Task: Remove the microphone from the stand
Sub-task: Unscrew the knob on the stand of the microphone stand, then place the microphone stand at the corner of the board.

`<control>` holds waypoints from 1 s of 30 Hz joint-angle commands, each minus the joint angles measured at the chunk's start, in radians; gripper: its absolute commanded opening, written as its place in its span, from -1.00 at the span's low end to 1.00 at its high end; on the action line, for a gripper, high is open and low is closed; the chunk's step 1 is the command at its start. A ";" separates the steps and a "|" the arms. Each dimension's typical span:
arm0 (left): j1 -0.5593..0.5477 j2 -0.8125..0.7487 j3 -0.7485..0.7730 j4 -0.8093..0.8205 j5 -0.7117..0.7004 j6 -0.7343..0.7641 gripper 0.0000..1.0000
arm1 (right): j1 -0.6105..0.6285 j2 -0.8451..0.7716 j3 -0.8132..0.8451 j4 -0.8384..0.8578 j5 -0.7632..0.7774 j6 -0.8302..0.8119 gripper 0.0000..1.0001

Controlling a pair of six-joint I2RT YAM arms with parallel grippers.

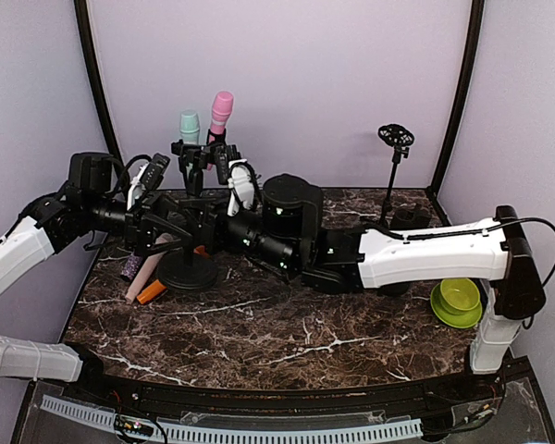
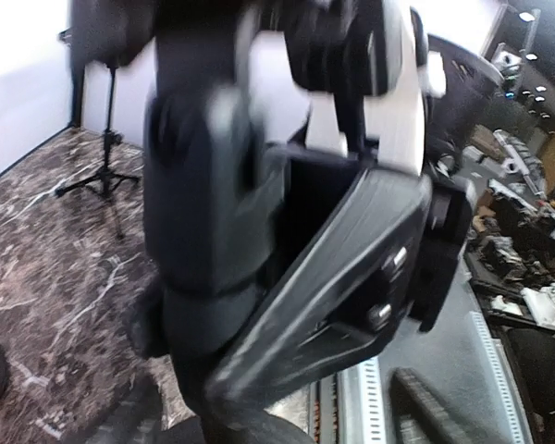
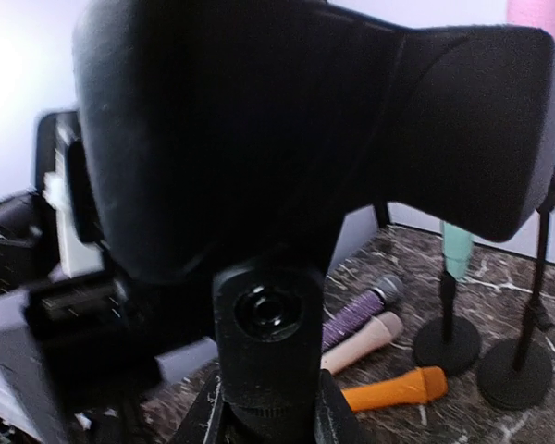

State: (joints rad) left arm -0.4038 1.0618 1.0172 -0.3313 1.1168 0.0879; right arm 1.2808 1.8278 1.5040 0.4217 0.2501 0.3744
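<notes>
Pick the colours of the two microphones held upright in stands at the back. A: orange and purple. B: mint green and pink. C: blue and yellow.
B: the mint green microphone and the pink microphone stand upright at the back, while the orange microphone and the purple microphone lie flat.

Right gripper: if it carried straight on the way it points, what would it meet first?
Most likely the black stand clip: it fills the wrist view directly ahead of the right gripper. Depth is unclear, but it looks very close.
</notes>
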 commanded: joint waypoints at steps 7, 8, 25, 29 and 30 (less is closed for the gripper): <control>0.030 -0.006 0.077 -0.240 -0.341 0.195 0.98 | -0.109 -0.062 -0.186 0.027 0.523 -0.220 -1.00; 0.041 0.000 0.086 -0.264 -0.345 0.200 0.98 | -0.132 -0.057 -0.202 0.034 0.544 -0.225 -1.00; 0.148 -0.002 0.131 -0.427 -0.321 0.285 0.98 | -0.509 0.321 0.004 0.144 0.685 -0.268 -1.00; 0.155 0.002 0.140 -0.427 -0.334 0.279 0.98 | -0.558 0.386 0.079 0.126 0.661 -0.312 -1.00; 0.156 0.009 0.142 -0.427 -0.342 0.277 0.98 | -0.569 0.404 0.090 0.123 0.658 -0.309 -1.00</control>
State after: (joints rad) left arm -0.2577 1.0737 1.1275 -0.7246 0.7879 0.3519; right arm 0.7471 2.2116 1.5055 0.4492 0.8997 0.1059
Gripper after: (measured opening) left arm 0.989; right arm 0.236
